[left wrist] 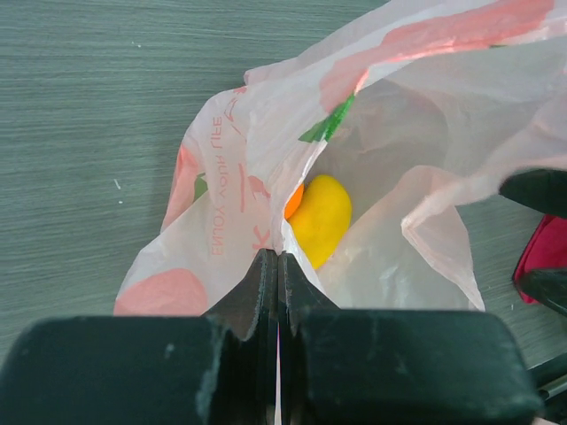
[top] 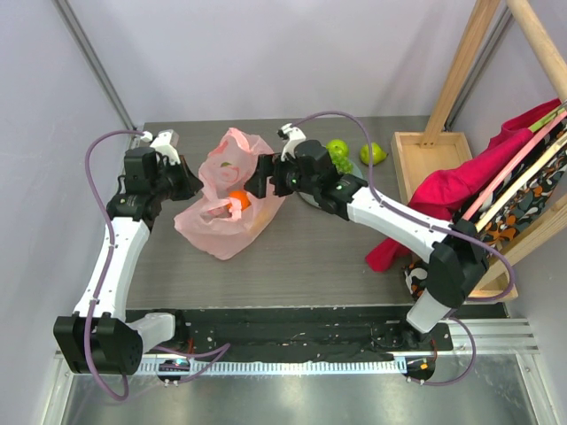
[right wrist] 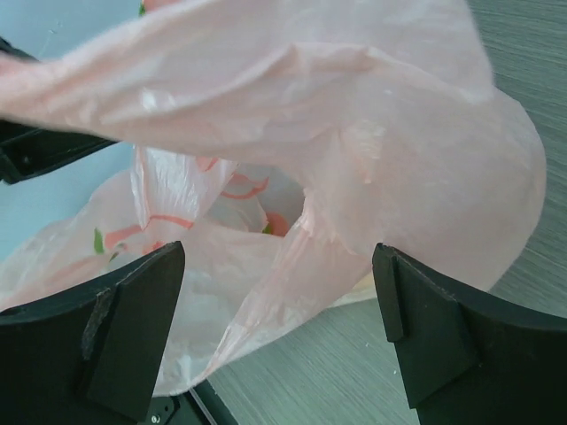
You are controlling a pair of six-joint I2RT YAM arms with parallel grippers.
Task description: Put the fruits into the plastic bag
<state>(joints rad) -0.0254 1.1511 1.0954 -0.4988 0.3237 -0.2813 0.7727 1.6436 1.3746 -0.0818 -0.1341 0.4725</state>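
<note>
Currently, the table (top: 337, 257) is filling most of the top view, and the bag (top: 221, 226) is lying crumpled in its upper middle, left of centre, with its mouth gaping upward. The left gripper (left wrist: 277, 266) is reaching in from the left of that frame, jaws pressed together on a fold of the bag's rim and lifting that edge. The right gripper (top: 259, 180) is hanging at the opposite side of the mouth. Its fingers (right wrist: 133, 319) are spread wide, with only loose pink film ahead of them and no fruit between them.

Inside the bag, an orange (top: 237, 200) is showing through the film. The left wrist view is catching a yellow fruit (left wrist: 321, 220) lying against it near the bottom. Outside, a green fruit (top: 337, 149) is sitting just behind the right arm in the upper middle of the top view, and a second green fruit (top: 373, 153) is sitting just to its right.

The step in hand is probably fetching one of these. To do it well, the right arm should be backing out of the mouth without snagging the film. It should be coming down over the nearer green fruit and closing across its widest part, since a glossy round toy may be slipping. The left pinch should be holding the rim high and steady meanwhile.
</note>
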